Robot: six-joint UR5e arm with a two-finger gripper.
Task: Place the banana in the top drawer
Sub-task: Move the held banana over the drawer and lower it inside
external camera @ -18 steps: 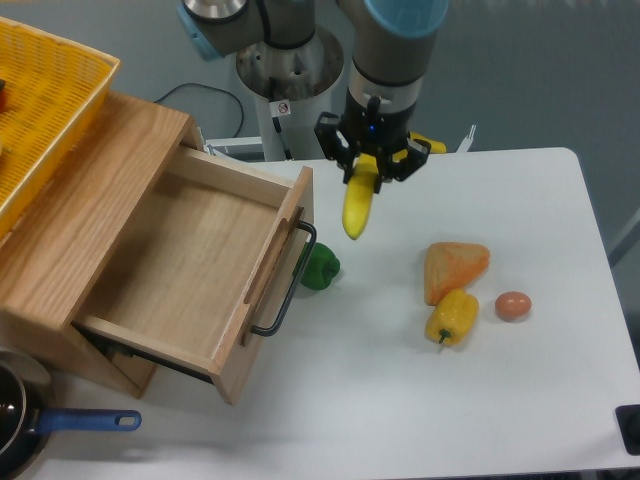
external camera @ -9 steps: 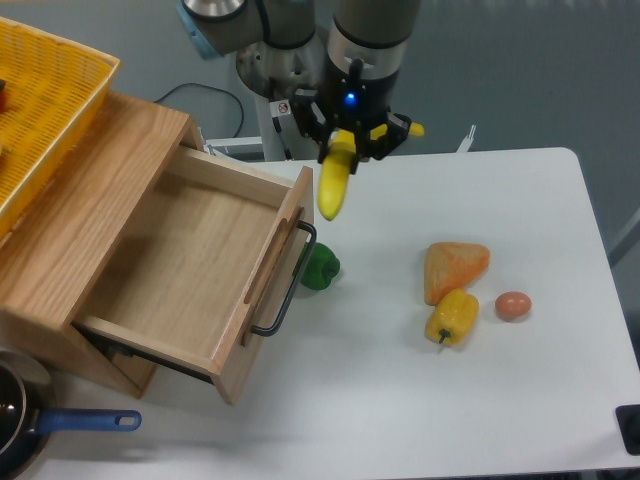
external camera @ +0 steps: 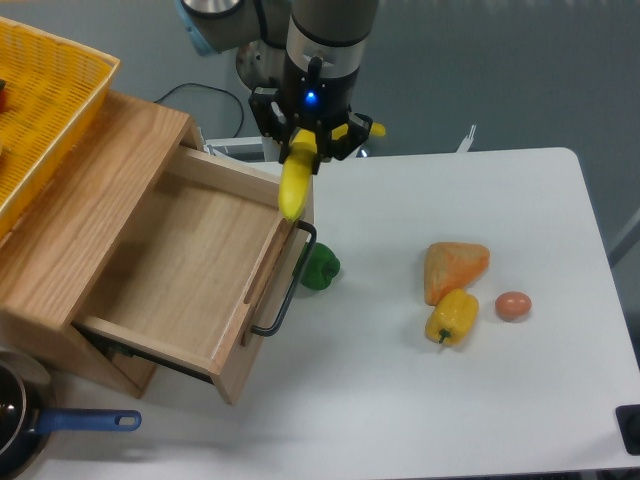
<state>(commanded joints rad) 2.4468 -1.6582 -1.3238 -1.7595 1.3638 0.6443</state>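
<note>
Banana held above the open drawer front

The gripper (external camera: 303, 143) is closed on the banana (external camera: 294, 185), which hangs down over the front edge of the top drawer (external camera: 190, 260). A green pepper (external camera: 321, 267) lies on the white table (external camera: 450, 400), just beside the drawer handle (external camera: 288, 285).

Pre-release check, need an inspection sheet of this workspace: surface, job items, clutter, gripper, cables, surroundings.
Surface: white table, no spills seen.
Job's things: banana held hanging over the front edge of the top drawer, which is open and empty.
Clutter: green pepper, yellow bell pepper, orange wedge, egg, pan.
Gripper: gripper shut on banana.
Cables: black cable behind cabinet.
Surroundings: yellow mesh basket atop cabinet.
</note>
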